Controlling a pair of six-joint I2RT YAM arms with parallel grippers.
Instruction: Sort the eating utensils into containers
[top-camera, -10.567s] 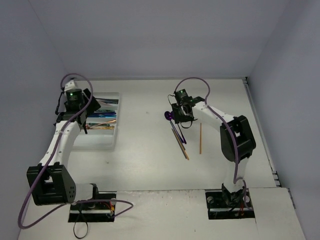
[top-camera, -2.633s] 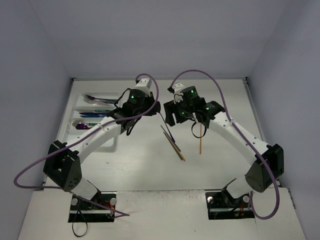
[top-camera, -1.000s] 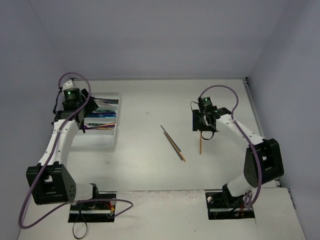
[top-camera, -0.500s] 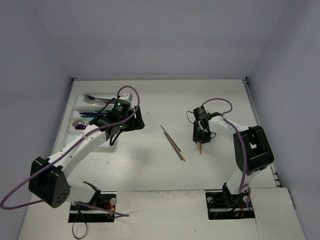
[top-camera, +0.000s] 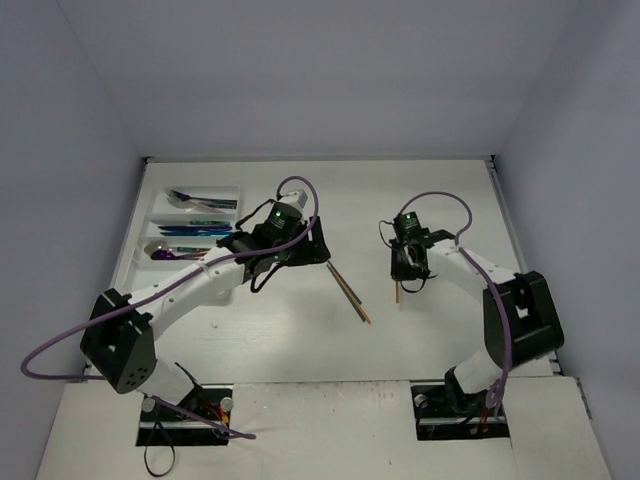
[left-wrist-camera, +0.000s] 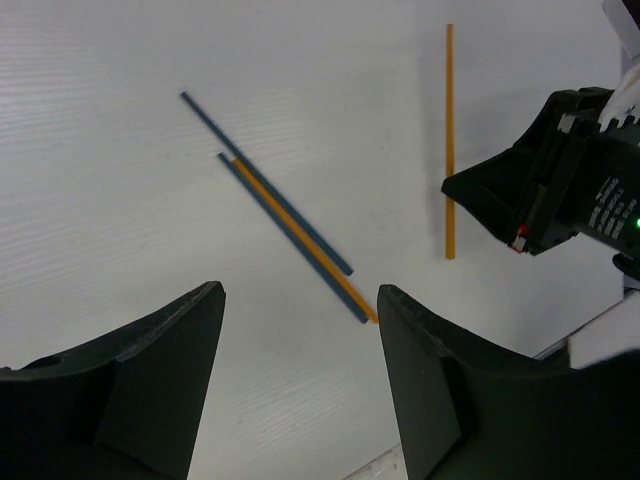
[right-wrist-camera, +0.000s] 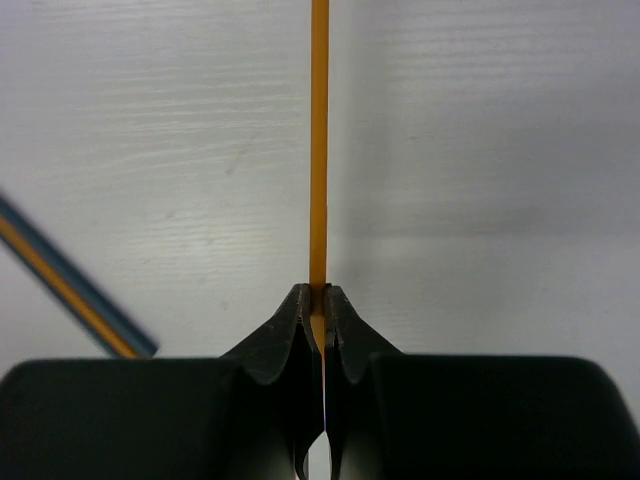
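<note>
- Nearest to the arm bases, right of centre on the white counter (top-camera: 300, 340), the right hand (right-wrist-camera: 318, 300) is clamped tight on a slim orange utensil (right-wrist-camera: 319, 150). Its two fingertips (right-wrist-camera: 290, 330) pinch the rod close to its near end.
- The orange utensil's long axis runs near to far. In the right wrist view it points straight away from the hand. Whether it rests on the counter or is raised off it cannot be told.
- Just left of it, and apart from it, three slim utensils (left-wrist-camera: 290, 225) lie flat on the counter. Two are blue, with an orange one pressed between them, all side by side.
- They lie on one diagonal, with their long axes running from far-left to near-right.
- A little farther back, the left hand (left-wrist-camera: 300, 380) has reached across to the far-left end of that group. Its jaws stand wide apart with nothing between them, and the fingers touch none of the rods.
- Farthest back, at the counter's far-left corner, sits the white tray (top-camera: 150, 205), well apart from both hands.
- Its long compartments run left to right and hold a silver spoon (top-camera: 185, 197), teal and blue pieces (top-camera: 195, 228) and a purple spoon (top-camera: 165, 253), all lying along the compartments.
</note>
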